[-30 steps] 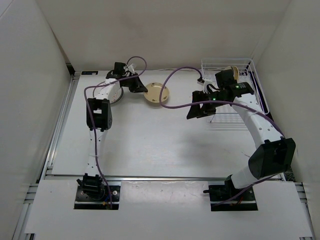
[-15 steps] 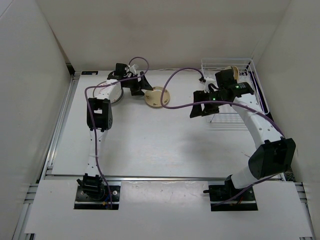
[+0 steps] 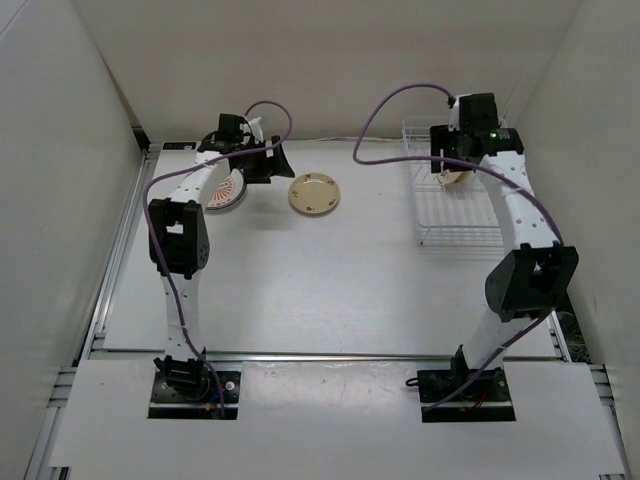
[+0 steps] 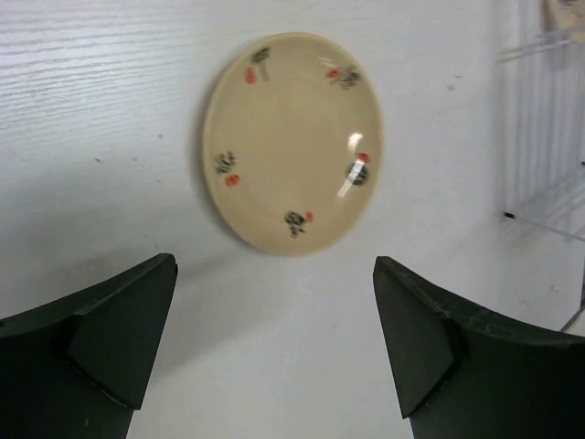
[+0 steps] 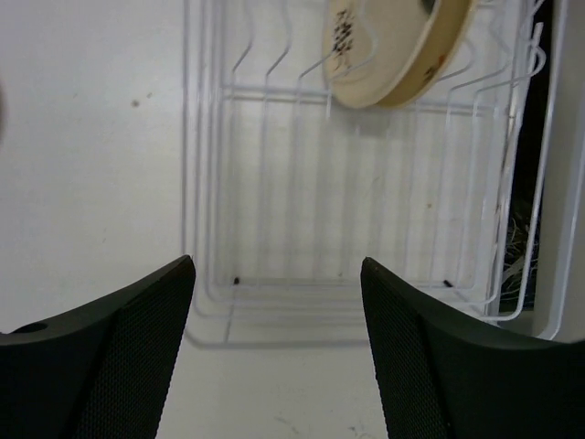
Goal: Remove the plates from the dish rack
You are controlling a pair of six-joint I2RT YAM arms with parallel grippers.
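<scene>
Top external view put the sunburst plate farthest to the left of the dish rack. It lay flat on the table, partly hidden under the left arm. The left gripper hung just right of that plate, well left of the rack. Its jaws were spread wide and gripped nothing. From the left wrist, both dark fingers framed bare table. The cream plate lay flat beyond them, roughly in line with the gap and touching neither finger. That plate sat about midway between the sunburst plate and the rack, whose thin white wires showed at the right edge of the wrist view.

Over the far end of the rack, the right gripper was released too, its jaws apart and empty. The rack's slotted base showed between its fingers. The racked plate, cream with small dark marks, stood tilted against the wires inside the rack. It was ahead of the gap, toward the right finger, and clear of both.
</scene>
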